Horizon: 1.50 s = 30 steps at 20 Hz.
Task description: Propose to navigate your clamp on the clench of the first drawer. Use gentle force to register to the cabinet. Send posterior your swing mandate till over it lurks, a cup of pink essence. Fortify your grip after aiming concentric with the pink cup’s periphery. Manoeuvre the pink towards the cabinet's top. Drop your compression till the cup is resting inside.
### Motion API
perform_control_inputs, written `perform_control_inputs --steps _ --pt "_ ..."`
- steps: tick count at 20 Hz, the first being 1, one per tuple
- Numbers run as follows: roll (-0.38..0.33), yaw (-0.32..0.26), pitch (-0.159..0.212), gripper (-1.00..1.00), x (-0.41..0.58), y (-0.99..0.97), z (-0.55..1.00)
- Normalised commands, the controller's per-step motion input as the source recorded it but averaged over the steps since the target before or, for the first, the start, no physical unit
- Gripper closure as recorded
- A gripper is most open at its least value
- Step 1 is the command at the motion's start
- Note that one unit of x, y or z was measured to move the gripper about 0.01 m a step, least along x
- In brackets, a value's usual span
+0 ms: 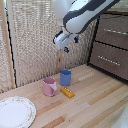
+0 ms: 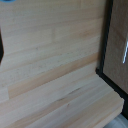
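My clamp [image 1: 70, 44] hangs in the air at the end of the white arm, open and empty, its dark-blue fingers [image 1: 66, 49] spread. It is well above the blue cup [image 1: 65, 77] and apart from the cabinet [image 1: 111, 46] on the exterior view's right. The first drawer [image 1: 113, 31] is closed, with its silver clench [image 1: 116, 31]. The pink cup [image 1: 49, 86] stands upright on the table beside the blue cup. The cabinet's top [image 1: 119, 13] shows as a dark edge behind the arm. The wrist view shows the cabinet front [image 2: 119, 60] and a silver handle [image 2: 125, 52]; I cannot tell which drawer's.
A lower drawer [image 1: 109, 60] with its own silver bar sits under the first one. A yellow block [image 1: 67, 92] lies in front of the blue cup. A white plate [image 1: 15, 112] is at the front of the exterior view's left. A woven screen [image 1: 35, 40] backs the wooden table [image 1: 90, 100].
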Motion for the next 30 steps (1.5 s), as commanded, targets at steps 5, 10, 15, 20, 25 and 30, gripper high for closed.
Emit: perform_control_inputs --steps 5,10,15,20,25,30 --pt "-0.198 0.054 0.0 -1.0 0.202 0.0 0.63" --pt "-0.322 0.038 -0.002 -1.0 0.173 -0.17 0.18" --pt "-0.375 0.062 -0.032 -1.0 0.009 -0.31 -0.06" --pt "-0.375 0.08 -0.037 -1.0 -0.005 -0.32 -0.08" --pt "-0.375 0.099 -0.041 -1.0 -0.047 -0.31 -0.02" --pt "-0.375 0.087 -0.02 -1.0 -0.209 -0.33 0.0"
